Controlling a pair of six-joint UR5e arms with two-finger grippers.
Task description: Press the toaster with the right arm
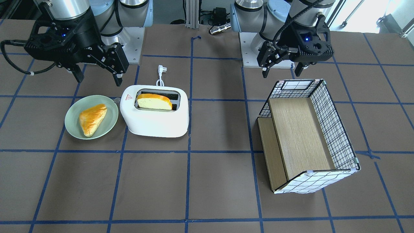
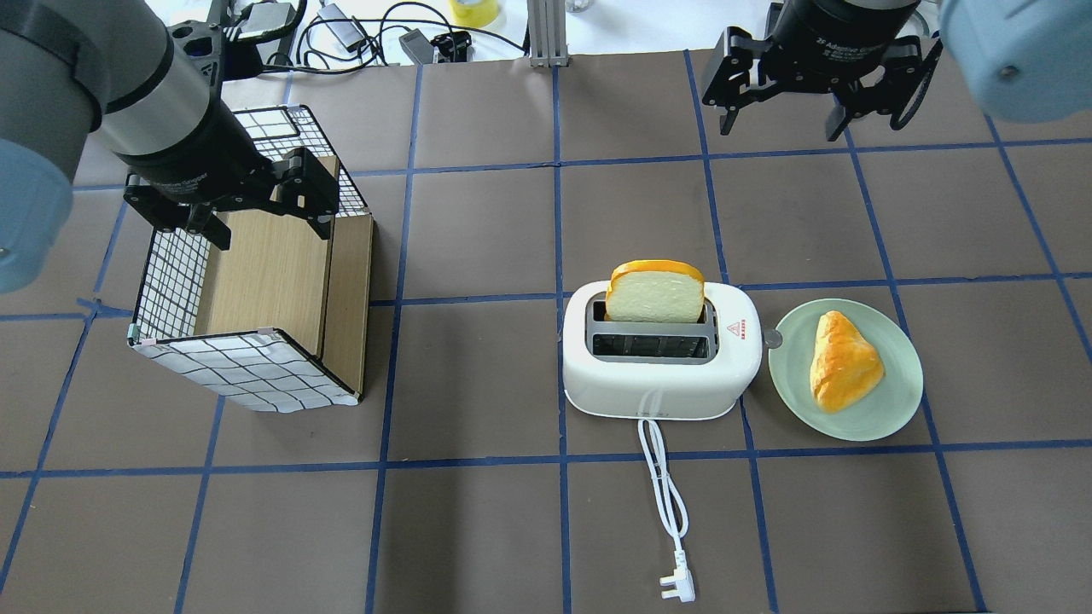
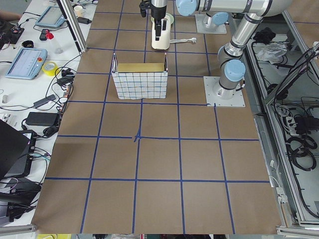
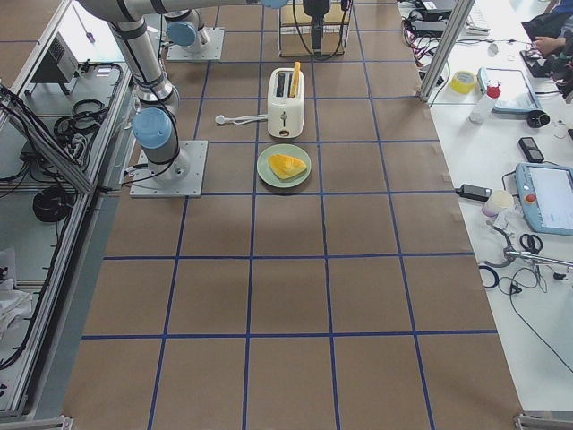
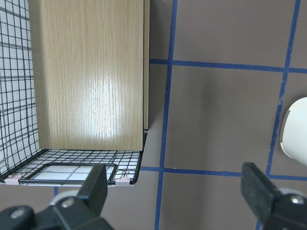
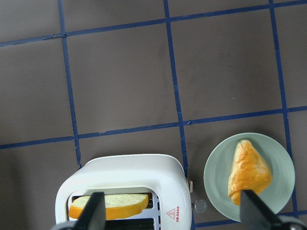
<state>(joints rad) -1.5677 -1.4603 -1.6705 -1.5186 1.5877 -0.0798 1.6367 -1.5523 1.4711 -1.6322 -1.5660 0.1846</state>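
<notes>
Nearest the robot, the white plug lies flat on the counter, and its cord runs away from the robot to the near long side of the toaster. The toaster stands upright on the robot's right half of the counter, long sides across the robot's front, with a red triangle sticker on top at its right end. The near slot is empty; a bread slice stands in the far slot and protrudes well above the top. A small round knob projects from the toaster's right end. Just beside that end sits a pale green plate carrying a triangular pastry. Well apart, on the robot's left, rests a grid-patterned box with wood-grain panels inside. The left gripper hangs over the near end of this box, fingers spread wide and holding nothing. The right gripper shows farthest in the overhead view, raised above the counter and clear of the toaster; its fingers are spread wide and empty, and its wrist camera looks down on the toaster and plate.
</notes>
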